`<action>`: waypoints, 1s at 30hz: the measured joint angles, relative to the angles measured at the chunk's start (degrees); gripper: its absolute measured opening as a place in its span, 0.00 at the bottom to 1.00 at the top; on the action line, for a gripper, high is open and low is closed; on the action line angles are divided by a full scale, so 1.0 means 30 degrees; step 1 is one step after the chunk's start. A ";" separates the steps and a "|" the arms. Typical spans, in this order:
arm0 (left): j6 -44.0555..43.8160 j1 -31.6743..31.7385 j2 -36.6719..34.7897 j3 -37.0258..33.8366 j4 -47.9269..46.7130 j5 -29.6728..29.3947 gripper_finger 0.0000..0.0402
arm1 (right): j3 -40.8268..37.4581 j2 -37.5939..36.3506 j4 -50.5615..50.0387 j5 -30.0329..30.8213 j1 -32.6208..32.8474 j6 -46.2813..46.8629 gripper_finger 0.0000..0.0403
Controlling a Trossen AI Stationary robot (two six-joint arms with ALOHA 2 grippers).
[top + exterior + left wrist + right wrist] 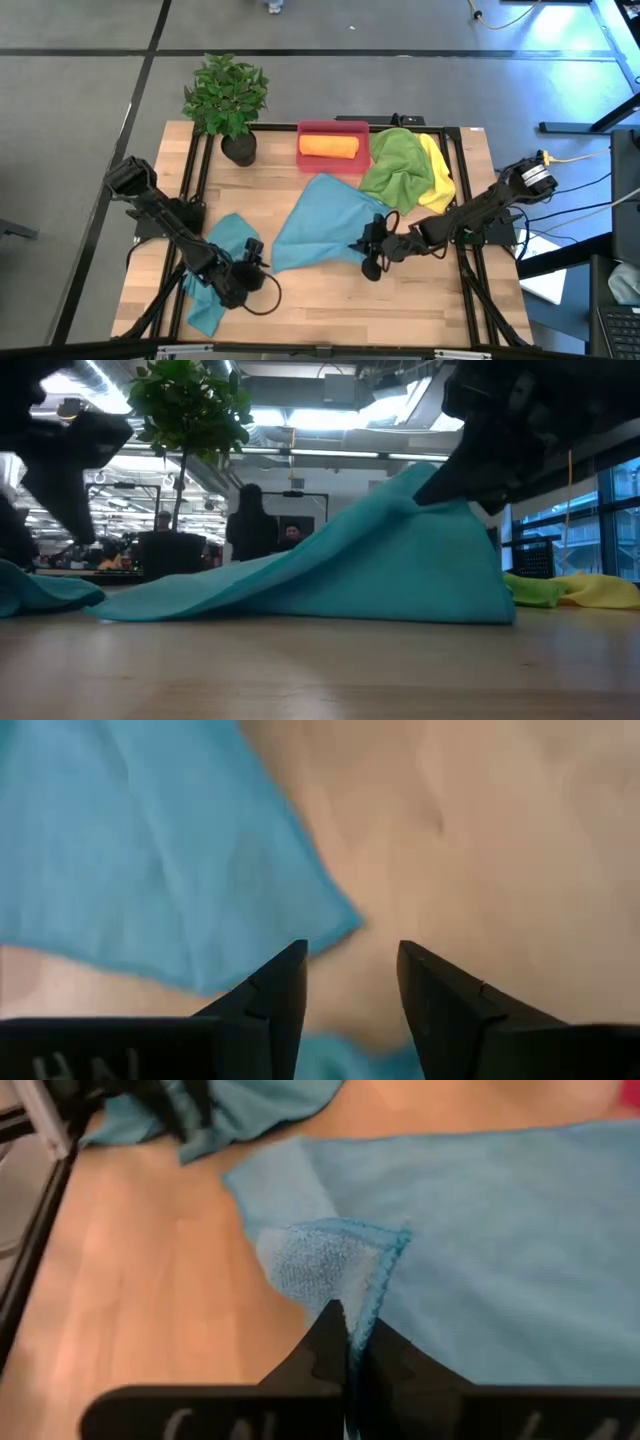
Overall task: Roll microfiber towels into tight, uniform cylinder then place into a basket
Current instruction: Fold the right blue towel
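A: Checking the right claw [345,1342] first. Pressed together on the corner of the big teal towel [325,225], pinching the hem so the corner stands lifted off the surface [330,305]; the low view shows that corner tented up.

B: Which way does the cloth run from it?

A: Away from the right claw toward the left arm's side and the basket [333,128]. Long axis slants from the pinched corner back to the far edge near the basket. A roll would have to travel along that line, I judge.

B: Left claw [350,982]?

A: Spread, holding nothing, hovering at the edge of the 2nd teal towel [215,265] near the front left. Right arm is the nearer to the big towel.

B: Rest of the towels?

A: 1 orange roll [328,146] already in the basket; green [395,165] and yellow [438,170] heaped beside it.
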 joint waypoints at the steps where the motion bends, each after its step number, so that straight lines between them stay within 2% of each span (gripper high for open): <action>1: 0.0000 0.0000 0.0000 0.0007 0.0459 -0.0238 0.36 | 0.0007 -0.0002 0.0076 0.0167 -0.0145 -0.0002 0.01; 7: 0.1215 0.0291 0.0497 0.0015 0.1767 -0.1035 0.36 | 0.0007 0.0009 -0.0876 0.0545 -0.1642 0.0086 0.02; 13: 0.2453 0.1092 0.2904 0.0015 0.2655 -0.1102 0.36 | 0.0007 0.0015 -0.1690 0.0523 -0.3378 0.0120 0.02; 17: 0.3700 0.1517 0.3908 0.0278 0.3033 -0.2161 0.36 | 0.0007 0.0020 -0.2254 0.0395 -0.4446 0.0056 0.02; 23: 0.7388 0.1909 0.4692 0.1476 0.3072 -0.4554 0.36 | 0.0007 0.0027 -0.2573 -0.0459 -0.5264 -0.0271 0.02; 30: 1.1370 0.2307 0.5562 0.1937 0.2934 -0.4274 0.36 | 0.0007 0.0027 -0.2515 -0.0511 -0.5252 -0.0427 0.02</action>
